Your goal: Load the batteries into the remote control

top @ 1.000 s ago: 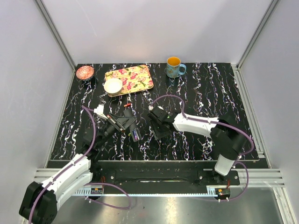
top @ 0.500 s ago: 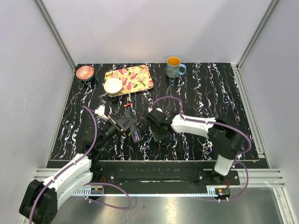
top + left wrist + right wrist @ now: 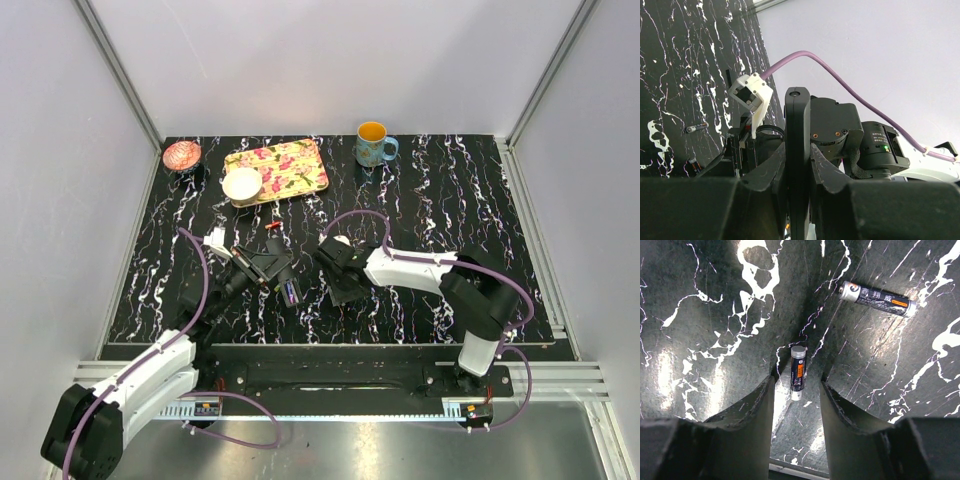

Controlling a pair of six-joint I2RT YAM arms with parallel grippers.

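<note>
Since one second ago the right pincer [image 3: 338, 280] has shifted a little toward the near edge of the black, white-veined bench [image 3: 450, 200]; the left arm looks unchanged. The slim black plastic remote control [image 3: 796, 115] stands upright and edge-on in the left pincer [image 3: 797, 160], whose fingers are clamped on its two sides. The right pincer is low over the bench with its fingers apart. A small dark battery with an orange label [image 3: 797, 372] lies on the bench between them, touching neither. A second dark battery [image 3: 879, 298] lies nearby, outside the fingers. Far back stand a flowered tray [image 3: 295, 165] and a blue mug [image 3: 372, 148].
</note>
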